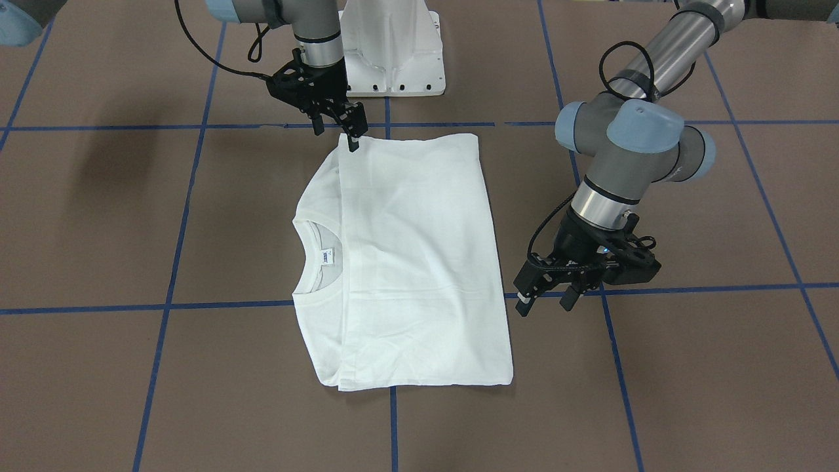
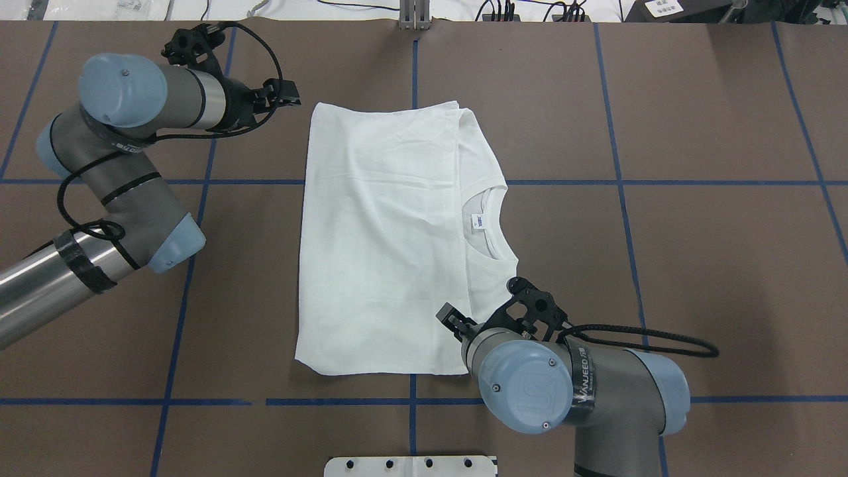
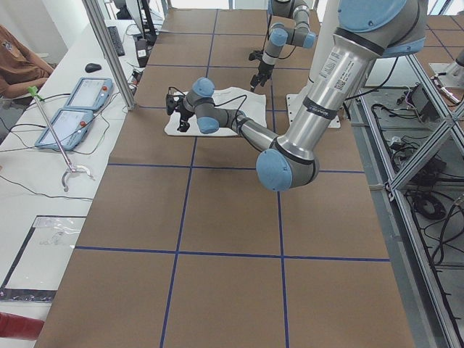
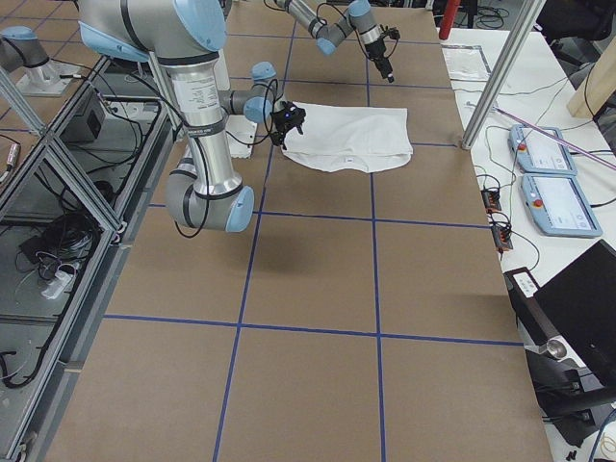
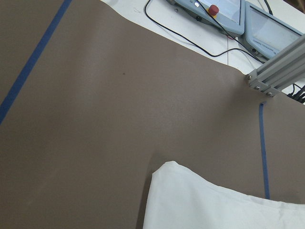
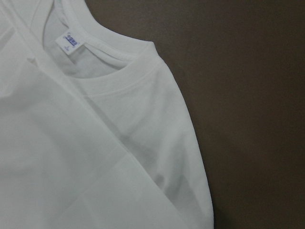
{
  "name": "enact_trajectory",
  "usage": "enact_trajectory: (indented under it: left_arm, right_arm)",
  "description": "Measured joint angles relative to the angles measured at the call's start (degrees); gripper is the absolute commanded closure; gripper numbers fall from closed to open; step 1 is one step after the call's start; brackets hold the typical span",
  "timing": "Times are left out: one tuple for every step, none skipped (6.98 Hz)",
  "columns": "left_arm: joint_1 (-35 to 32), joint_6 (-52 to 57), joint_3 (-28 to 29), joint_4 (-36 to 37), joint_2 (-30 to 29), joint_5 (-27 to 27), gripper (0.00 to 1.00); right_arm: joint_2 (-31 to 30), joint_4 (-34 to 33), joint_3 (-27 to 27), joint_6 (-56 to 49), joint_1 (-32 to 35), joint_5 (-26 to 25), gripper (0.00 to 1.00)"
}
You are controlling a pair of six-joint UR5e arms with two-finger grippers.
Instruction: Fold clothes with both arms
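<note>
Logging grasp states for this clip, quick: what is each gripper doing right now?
Left gripper: open, empty, off to the side of the T-shirt.
Right gripper: open, holding nothing, at a corner of the T-shirt.

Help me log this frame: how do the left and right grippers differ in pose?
Place: the right gripper is at a robot-side corner of the T-shirt; the left gripper is off it, over the table. Tilt: the right points down, the left slants sideways. Both look open.
</note>
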Motion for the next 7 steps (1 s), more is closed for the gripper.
enact_trajectory:
  left_arm:
    - [0.00,-0.01,-0.01,0.00,0.00,0.00,0.00]
    - [0.00,-0.03,-0.01,0.00,0.00,0.00,0.00]
    - [0.01,-0.09,-0.01,0.00,-0.01,0.00,0.00]
    - [0.05,-0.27,-0.02,0.00,-0.03,0.02,0.00]
    - [0.08,-0.55,-0.01,0.00,-0.04,0.06,0.00]
    - [0.11,-0.71,-0.02,0.00,-0.06,0.08,0.00]
    - [0.13,-0.79,-0.01,0.00,-0.08,0.08,0.00]
  right_arm:
    - [-0.61,1.43,-0.47,6.24,-0.99,-1.58,0.03]
    - [-1.05,3.78,-1.86,10.51,-1.56,-2.94,0.06]
    - [-1.28,6.16,-3.66,12.79,-1.77,-3.79,0.11]
    - [-1.37,7.71,-4.98,13.67,-1.78,-4.18,0.16]
    - [-1.38,8.36,-5.76,14.00,-1.79,-4.32,0.21]
    - [-1.43,8.51,-6.02,14.10,-1.77,-4.36,0.36]
    - [-1.61,8.50,-6.08,14.16,-1.76,-4.36,0.99]
